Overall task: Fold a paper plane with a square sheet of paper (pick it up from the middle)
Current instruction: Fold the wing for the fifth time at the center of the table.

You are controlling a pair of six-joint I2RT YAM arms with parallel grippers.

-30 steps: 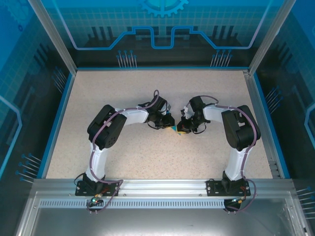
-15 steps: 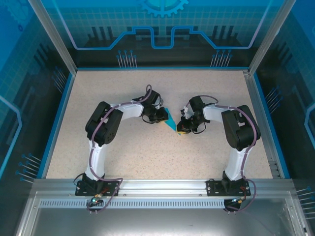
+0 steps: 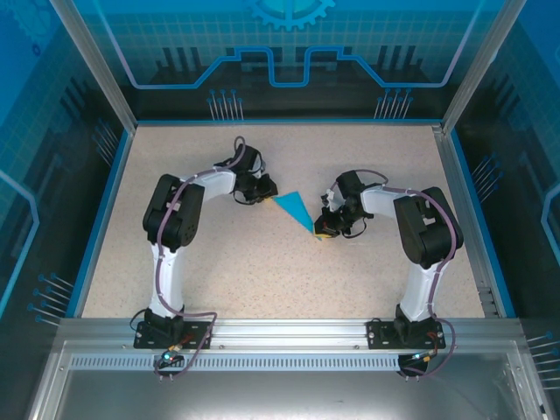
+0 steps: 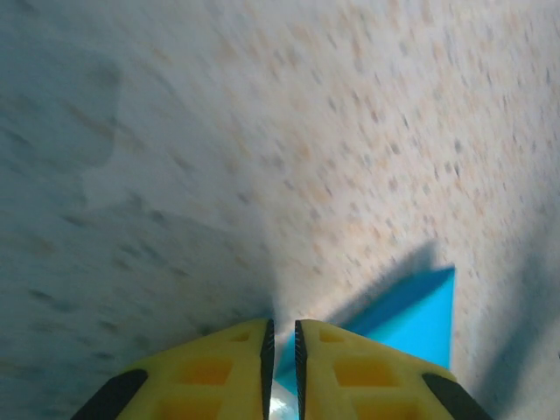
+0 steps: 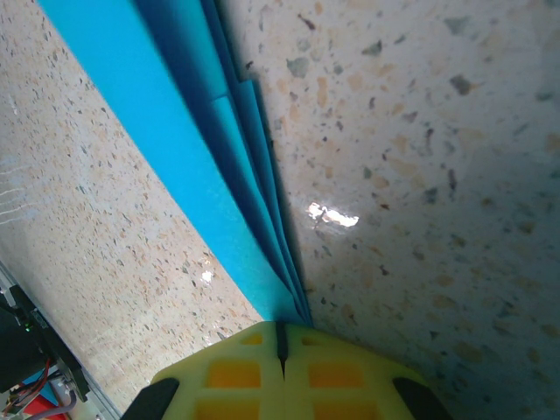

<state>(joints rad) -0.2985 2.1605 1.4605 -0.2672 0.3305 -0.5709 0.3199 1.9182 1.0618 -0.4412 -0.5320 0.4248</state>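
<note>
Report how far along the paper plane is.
Done: the sheet is folded into a slim, pointed paper plane with layered lengthwise creases. In hand: the right end effector is shut on its pointed tip, and the left end effector is part open beside the wide end, not holding it. Left: probably the final wing shaping, then release.

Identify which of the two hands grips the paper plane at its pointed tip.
The right hand, shut on the narrow tip of the paper plane; the left hand sits at its wide end instead.
</note>
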